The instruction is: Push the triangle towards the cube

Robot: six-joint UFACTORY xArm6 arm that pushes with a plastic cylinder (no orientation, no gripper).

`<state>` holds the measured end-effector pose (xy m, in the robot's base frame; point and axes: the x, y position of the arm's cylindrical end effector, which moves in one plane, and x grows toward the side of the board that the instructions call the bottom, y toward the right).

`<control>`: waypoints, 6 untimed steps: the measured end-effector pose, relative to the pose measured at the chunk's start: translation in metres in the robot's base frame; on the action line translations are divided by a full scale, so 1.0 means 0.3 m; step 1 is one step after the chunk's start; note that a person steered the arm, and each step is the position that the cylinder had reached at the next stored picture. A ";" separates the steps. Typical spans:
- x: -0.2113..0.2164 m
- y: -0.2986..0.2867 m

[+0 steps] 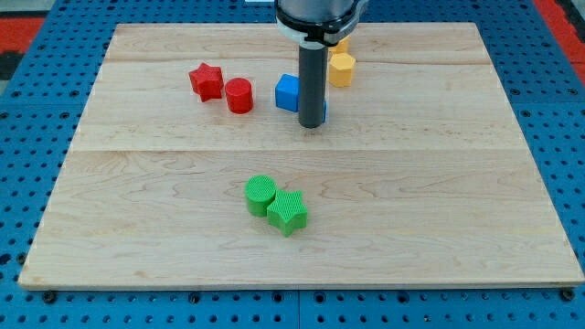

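My tip (312,125) rests on the wooden counter (439,201) just right of the blue block (289,92), touching or nearly touching it and hiding its right part, so I cannot tell its shape or whether it is the triangle or the cube; there is no claw, only the bare rod. Far behind the rod sit two yellow blocks (341,68), partly hidden. To the left lie a red star (207,80) and a red cylinder (239,95), and nearer, a green cylinder (260,194) touches a green star (289,212)
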<state>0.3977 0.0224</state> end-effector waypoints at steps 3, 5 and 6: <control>-0.081 0.180; -0.161 0.191; -0.162 0.292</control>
